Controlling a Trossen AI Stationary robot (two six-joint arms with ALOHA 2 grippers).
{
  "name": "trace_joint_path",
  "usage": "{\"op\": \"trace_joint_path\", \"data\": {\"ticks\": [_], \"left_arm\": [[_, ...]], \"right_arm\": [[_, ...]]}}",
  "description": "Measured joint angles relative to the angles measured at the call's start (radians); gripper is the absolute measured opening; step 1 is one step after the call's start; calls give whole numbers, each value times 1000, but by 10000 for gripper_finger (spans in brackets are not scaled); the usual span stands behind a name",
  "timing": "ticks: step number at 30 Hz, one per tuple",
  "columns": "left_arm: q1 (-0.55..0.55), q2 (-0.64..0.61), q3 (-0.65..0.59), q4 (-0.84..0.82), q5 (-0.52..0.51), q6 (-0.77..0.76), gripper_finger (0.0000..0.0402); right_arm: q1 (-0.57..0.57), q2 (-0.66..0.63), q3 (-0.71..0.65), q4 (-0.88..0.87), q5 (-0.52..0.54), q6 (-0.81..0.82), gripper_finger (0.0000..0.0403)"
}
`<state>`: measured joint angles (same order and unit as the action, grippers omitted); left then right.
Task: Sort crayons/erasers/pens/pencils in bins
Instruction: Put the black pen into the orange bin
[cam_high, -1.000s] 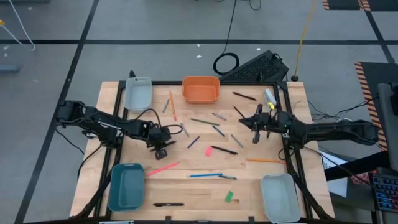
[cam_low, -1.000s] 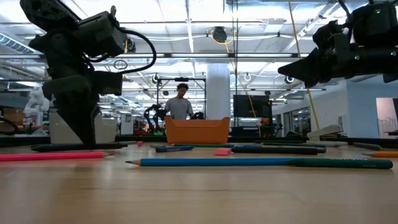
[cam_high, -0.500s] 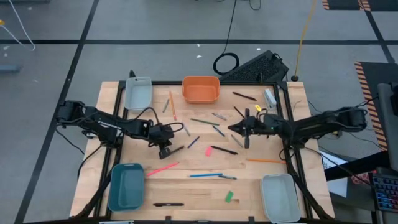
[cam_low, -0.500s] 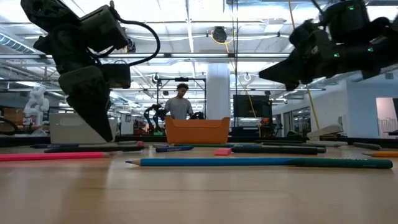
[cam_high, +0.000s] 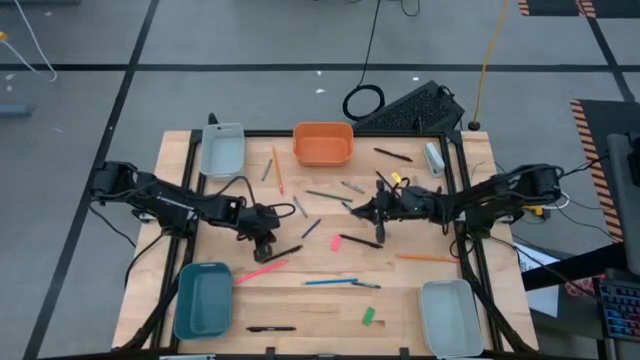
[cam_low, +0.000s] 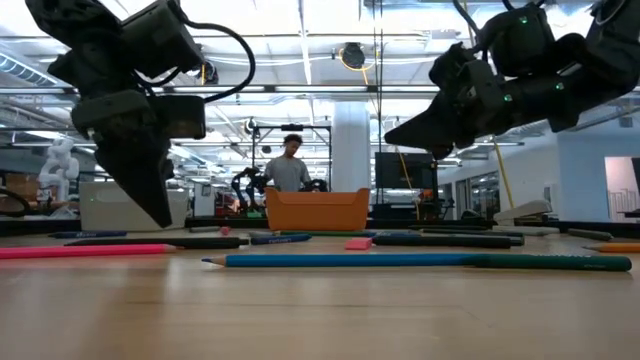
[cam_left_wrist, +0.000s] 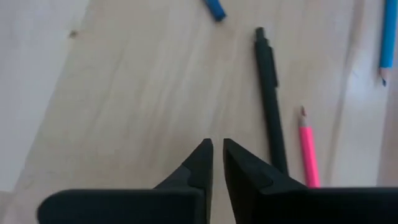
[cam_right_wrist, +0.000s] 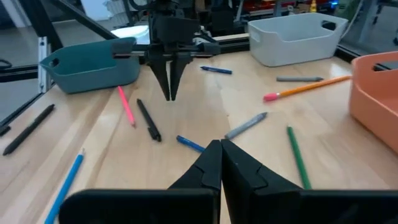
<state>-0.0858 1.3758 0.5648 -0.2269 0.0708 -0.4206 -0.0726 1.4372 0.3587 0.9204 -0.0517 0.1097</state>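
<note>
Your left gripper (cam_high: 264, 243) hangs with fingers nearly together, empty, just beside the black pen (cam_left_wrist: 270, 99) and pink pencil (cam_left_wrist: 308, 152). Your right gripper (cam_high: 377, 217) — fingers together, empty — hovers mid-table, over scattered pens and crayons.

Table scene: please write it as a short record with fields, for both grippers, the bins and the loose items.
left gripper: shut, empty, above the table beside a black pen and a pink pencil
right gripper: shut, empty, above the middle of the table
bins: orange bin, teal bin, grey bin at a far corner, second grey bin at a near corner
bin contents: nothing seen inside
loose items: pens, pencils, green eraser, all on the table
</note>
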Motion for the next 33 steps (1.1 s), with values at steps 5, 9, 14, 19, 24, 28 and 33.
{"op": "trace_joint_path", "data": {"ticks": [5,9,14,19,24,28,33], "left_arm": [[-12,0,0,21,65,-19,76],[-32,0,17,-2,66,-42,80],[-101,0,99,-159,-26,-61,79],[-164,0,153,-255,-53,-146,84],[-221,0,154,-313,-56,-253,123],[-272,0,154,-322,-64,-300,157],[-322,41,154,-330,-111,-355,161]], "right_arm": [[23,22,24,-1,0,-30,0],[28,22,39,0,2,-44,0],[38,22,40,6,2,-51,0],[41,22,40,8,4,-68,0],[50,22,40,10,3,-78,0],[61,22,40,11,9,-91,0],[69,22,40,11,30,-103,0]]}}
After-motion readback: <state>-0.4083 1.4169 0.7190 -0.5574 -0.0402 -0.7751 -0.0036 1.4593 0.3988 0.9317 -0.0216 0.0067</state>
